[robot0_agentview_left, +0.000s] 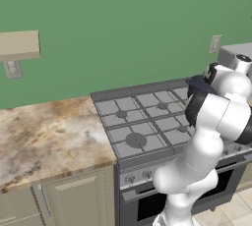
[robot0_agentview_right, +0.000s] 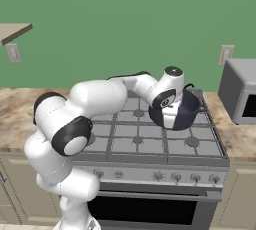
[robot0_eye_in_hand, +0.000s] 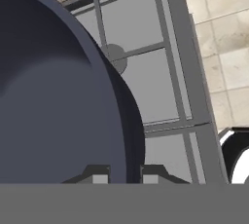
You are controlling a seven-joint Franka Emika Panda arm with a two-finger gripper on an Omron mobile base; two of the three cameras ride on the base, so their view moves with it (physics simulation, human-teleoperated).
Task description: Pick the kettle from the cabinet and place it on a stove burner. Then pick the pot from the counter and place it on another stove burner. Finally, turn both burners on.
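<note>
Pot (robot0_eye_in_hand: 58, 96) wall clamped between end effector (robot0_eye_in_hand: 124, 177) fingers, held over stove (robot0_agentview_right: 150, 139).
One-sided rim grip risks tilt or slip; pot could strike the grate below the end effector or settle off the burner (robot0_eye_in_hand: 114, 58) just ahead.

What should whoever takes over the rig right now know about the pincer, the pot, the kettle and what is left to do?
Pincer: shut on the pot, one fingertip on each side of its rim.
Pot: over the right side of the stove, towards the back. I cannot tell whether it rests on the grate or hangs just above it.
Kettle: position unconfirmed; check it before going on.
Done: the pot is off the counter and at the stove.
Left: set the pot on a burner, let go, then turn both knobs. No flame is visible.
</note>
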